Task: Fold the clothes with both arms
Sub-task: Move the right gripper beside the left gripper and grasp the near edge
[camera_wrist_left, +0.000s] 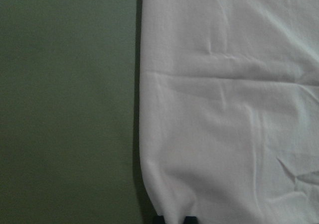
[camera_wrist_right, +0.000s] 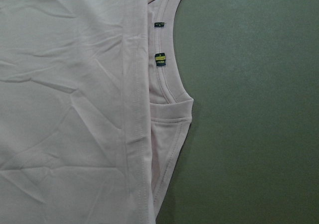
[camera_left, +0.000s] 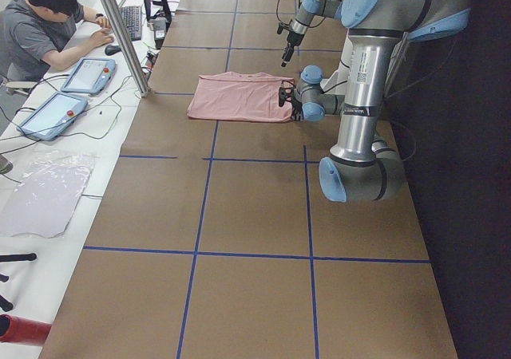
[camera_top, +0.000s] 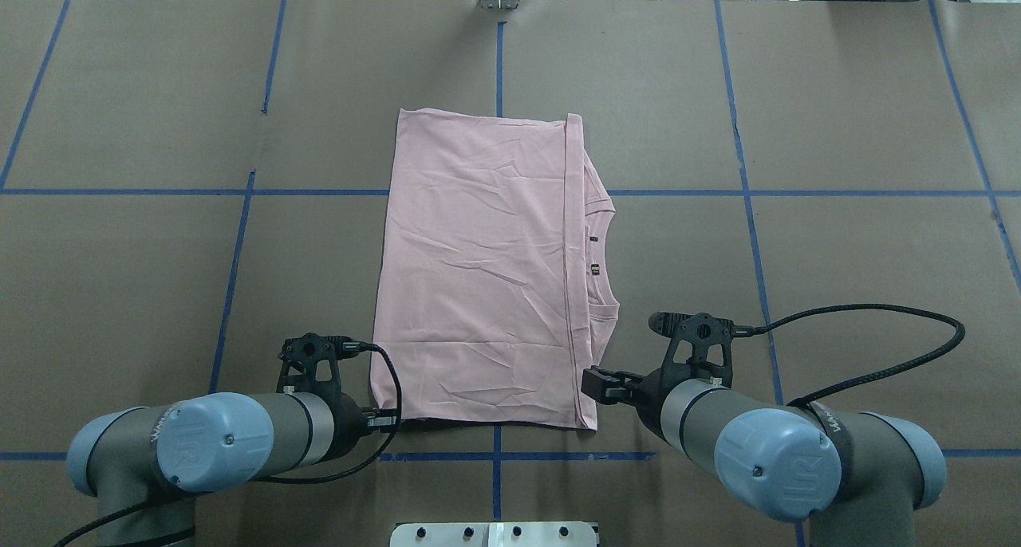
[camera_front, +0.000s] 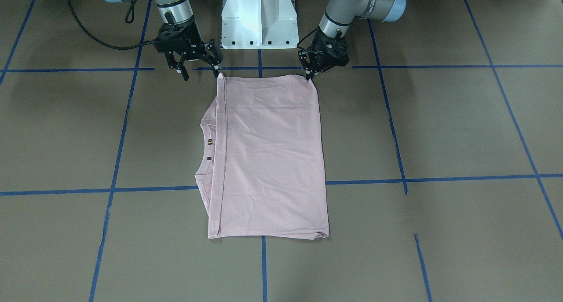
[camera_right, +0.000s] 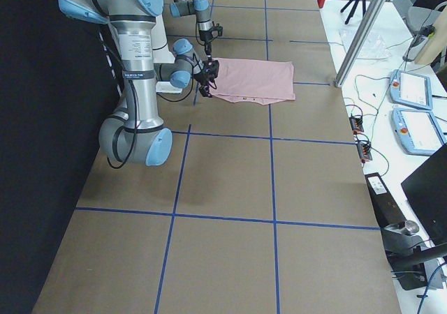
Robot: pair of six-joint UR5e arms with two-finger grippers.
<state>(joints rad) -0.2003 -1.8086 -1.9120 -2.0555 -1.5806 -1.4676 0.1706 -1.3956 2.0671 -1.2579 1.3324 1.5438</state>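
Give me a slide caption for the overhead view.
Folded pale pink T-shirt on the table; left gripper pinches one near corner, right gripper open beside the other.

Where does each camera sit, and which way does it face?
Front-facing: across table, looking down; left gripper, right gripper at T-shirt.
Overhead: above table, facing down; left arm, right arm.
Exterior left: table's left end; left arm nearest.
Exterior right: right end; right arm nearest.
Left wrist: above T-shirt corner.
Right wrist: above collar.
Both wrists share the T-shirt.

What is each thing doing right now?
Pale pink T-shirt: folded over, lying flat on the brown table.
Left arm's black gripper: jaws shut, pinching a shirt corner.
Right arm's black gripper: jaws open, one tip at the other near corner.
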